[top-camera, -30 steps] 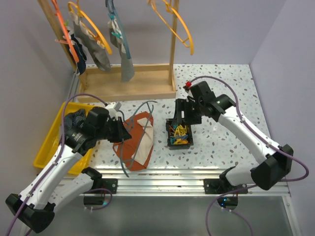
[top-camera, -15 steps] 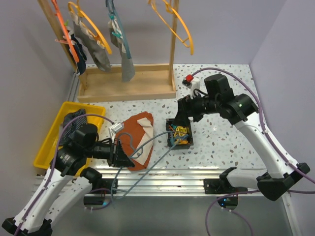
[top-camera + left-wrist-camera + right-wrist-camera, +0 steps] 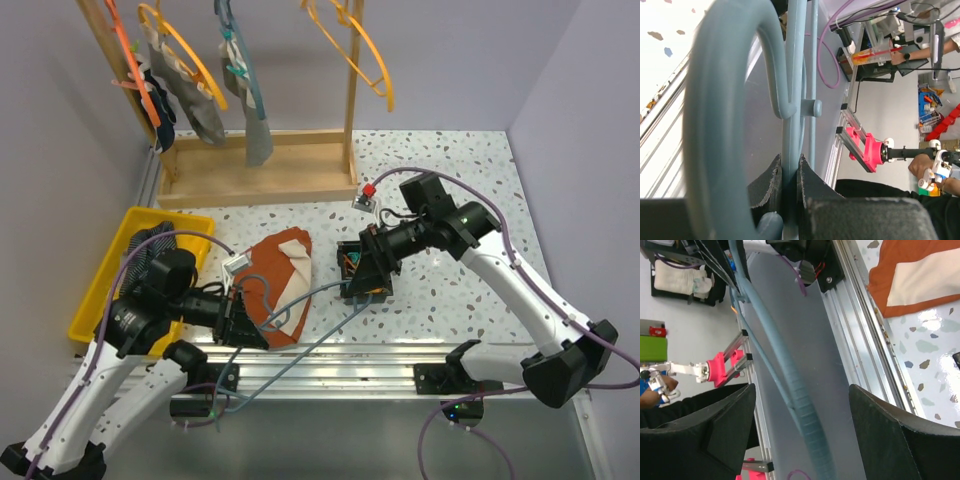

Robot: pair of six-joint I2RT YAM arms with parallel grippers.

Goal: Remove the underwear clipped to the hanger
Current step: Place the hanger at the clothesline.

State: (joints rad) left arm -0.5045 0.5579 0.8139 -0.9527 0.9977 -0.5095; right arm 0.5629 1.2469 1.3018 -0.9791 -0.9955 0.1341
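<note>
Left fingers (image 3: 771, 182) are pinched nearly shut on the straight bar of a grey-blue plastic hanger (image 3: 795, 60). Its hook is blurred and cut off at the frame edge. Right fingers (image 3: 890, 440) stand wide apart, with the hanger's ribbed arm passing between them and touching neither.

1 rust-brown cloth brief with a light panel (image 3: 272, 260) lies on the speckled white table (image 3: 450, 180) between both arms. Whether the hanger touches it is unclear. 1 dark navy brief (image 3: 148, 245) sits in a yellow plastic tray (image 3: 100, 290). Grey cloths (image 3: 205, 112) hang on a wooden rack (image 3: 260, 175). A small black box (image 3: 372, 292) is mostly hidden under the right wrist.
</note>
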